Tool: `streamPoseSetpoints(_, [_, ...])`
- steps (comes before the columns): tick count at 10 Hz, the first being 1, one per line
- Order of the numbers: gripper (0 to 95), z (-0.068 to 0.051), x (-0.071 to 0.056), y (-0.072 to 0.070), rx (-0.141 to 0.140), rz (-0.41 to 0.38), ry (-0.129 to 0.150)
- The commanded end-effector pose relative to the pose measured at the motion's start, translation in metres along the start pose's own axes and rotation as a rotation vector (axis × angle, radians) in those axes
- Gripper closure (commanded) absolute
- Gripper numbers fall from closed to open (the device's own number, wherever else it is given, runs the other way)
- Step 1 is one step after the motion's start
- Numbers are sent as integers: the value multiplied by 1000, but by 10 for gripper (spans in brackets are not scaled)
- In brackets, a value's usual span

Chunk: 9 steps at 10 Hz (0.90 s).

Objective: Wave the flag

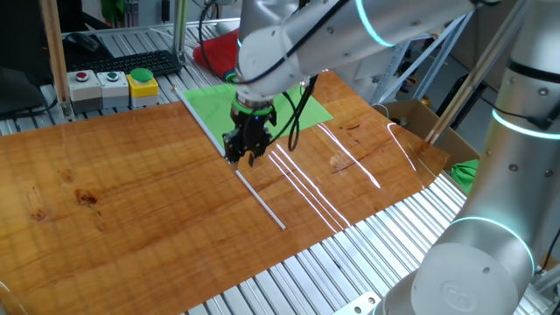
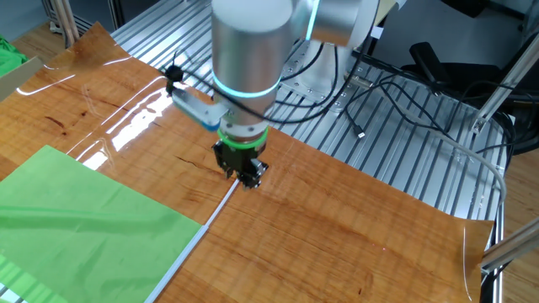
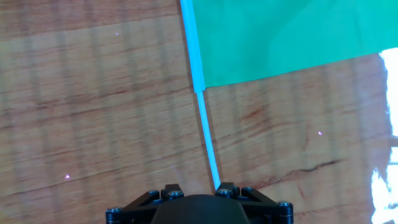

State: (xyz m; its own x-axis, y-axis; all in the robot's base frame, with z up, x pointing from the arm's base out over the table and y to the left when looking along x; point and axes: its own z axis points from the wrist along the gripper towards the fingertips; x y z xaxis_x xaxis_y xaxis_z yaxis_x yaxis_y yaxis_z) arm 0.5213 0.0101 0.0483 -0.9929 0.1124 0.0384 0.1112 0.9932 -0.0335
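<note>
The gripper (image 1: pixel 244 157) is low over the stick of the flag (image 1: pixel 302 107).

The flag lies flat on the wooden tabletop (image 1: pixel 114 192), with its green sheet toward the far edge and its thin pale stick (image 1: pixel 261 203) running out across the bare wood toward the near edge. The jaws sit right over the stick, just past the end of the sheet (they look narrow, but I cannot tell if they are holding the stick). There is lots of bare wood on both sides of the stick. Behind the far edge are a button box (image 1: pixel 114 86), a keyboard (image 1: pixel 140 62) and a red cloth (image 1: pixel 214 52). A small green cloth (image 1: pixel 465 171) sits off the right edge.
</note>
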Motion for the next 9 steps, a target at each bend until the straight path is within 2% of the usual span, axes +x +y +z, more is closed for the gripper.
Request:
streamPoseSetpoints(1, [570,6,1,-2,-4,-2,2])
streamPoseSetpoints(6, [570,26,1,-5,-8,-7,0])
streamPoseSetpoints(9, [570,32,0,-7,-10,-13,2])
